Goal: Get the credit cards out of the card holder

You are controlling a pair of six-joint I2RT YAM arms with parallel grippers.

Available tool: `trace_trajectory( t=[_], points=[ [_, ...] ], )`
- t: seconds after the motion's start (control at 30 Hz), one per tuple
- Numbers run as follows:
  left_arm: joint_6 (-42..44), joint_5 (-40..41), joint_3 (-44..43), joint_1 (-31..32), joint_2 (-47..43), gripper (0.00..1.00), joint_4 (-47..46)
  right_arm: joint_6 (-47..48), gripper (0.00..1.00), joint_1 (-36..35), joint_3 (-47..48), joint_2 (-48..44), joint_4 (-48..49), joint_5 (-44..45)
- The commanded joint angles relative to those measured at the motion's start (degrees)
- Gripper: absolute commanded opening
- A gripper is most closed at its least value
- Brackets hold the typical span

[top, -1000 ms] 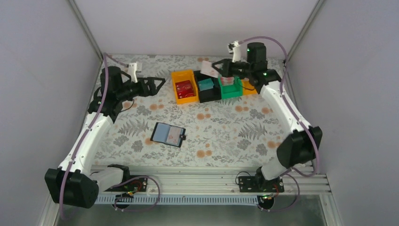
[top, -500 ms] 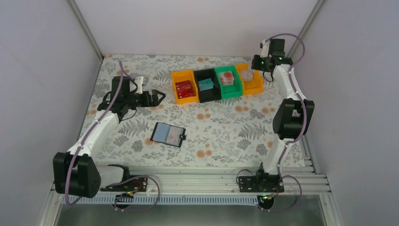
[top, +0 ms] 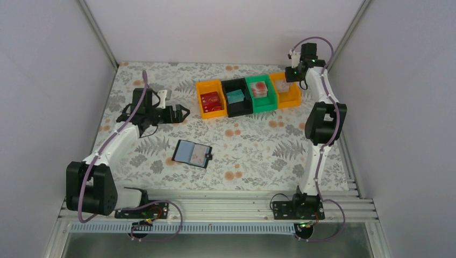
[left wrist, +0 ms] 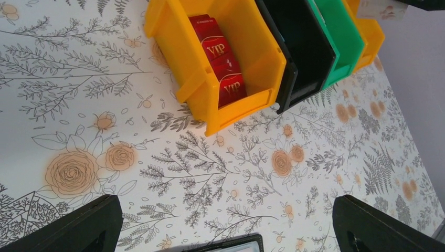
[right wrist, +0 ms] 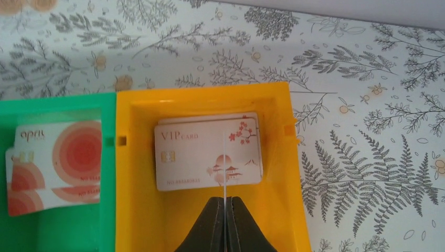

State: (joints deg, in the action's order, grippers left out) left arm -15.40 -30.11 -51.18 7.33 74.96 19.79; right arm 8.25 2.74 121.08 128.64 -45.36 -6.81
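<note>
Top external, card holder nearer left tool

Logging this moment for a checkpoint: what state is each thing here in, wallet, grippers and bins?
card holder: open, lying flat.
left gripper: jaws wide open, empty.
right gripper: jaws shut on a thin card seen edge-on.
right orange bin: holds white VIP cards.
left orange bin: holds red cards.
black bin: holds a teal card.
green bin: holds red-circled cards.
</note>
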Motion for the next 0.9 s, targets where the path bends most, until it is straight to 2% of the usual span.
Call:
trace_trajectory(
  t=[0.0, 0.1, 0.37, 0.47, 0.57, 0.7, 0.77, 0.87],
  points=[
    [1.3, 0.4, 0.3, -0.2, 1.3, 1.00, -0.8, 4.7, 0.04, 0.4, 3.2, 0.2, -3.1, -1.6],
    [1.3, 0.4, 0.7, -0.2, 1.8, 1.00, -0.8, 5.4, 0.04, 0.4, 4.0, 0.7, -3.4, -5.4],
    [1.5, -0.2, 0.5, -0.2, 2.5, 1.00, -1.0, 5.3, 0.04, 0.4, 4.0, 0.3, -4.1, -7.1],
    [2.7, -3.8, -0.9, -0.2, 2.5, 1.00, -2.2, 4.1, 0.04, -1.0, -3.5, -6.1, -2.4, -8.0],
    [7.0, -10.1, -4.7, 0.1, 3.0, 0.93, -3.7, 3.5, 0.04, -4.3, -8.5, -14.7, 1.5, -4.0],
    [22.1, -22.0, -12.0, 0.8, 4.0, 0.84, -1.0, 4.5, 0.04, -9.4, -8.1, -20.8, -0.4, -2.6],
    [34.7, -26.6, -17.1, 1.4, 5.1, 0.82, 6.6, 8.6, 0.04, -12.5, -8.6, -23.1, -3.1, -8.9],
    [58.1, -33.5, -26.2, 1.9, 8.2, 0.82, 24.2, 15.7, 0.04, -20.2, -10.2, -26.3, -6.2, -19.4]
  ],
)
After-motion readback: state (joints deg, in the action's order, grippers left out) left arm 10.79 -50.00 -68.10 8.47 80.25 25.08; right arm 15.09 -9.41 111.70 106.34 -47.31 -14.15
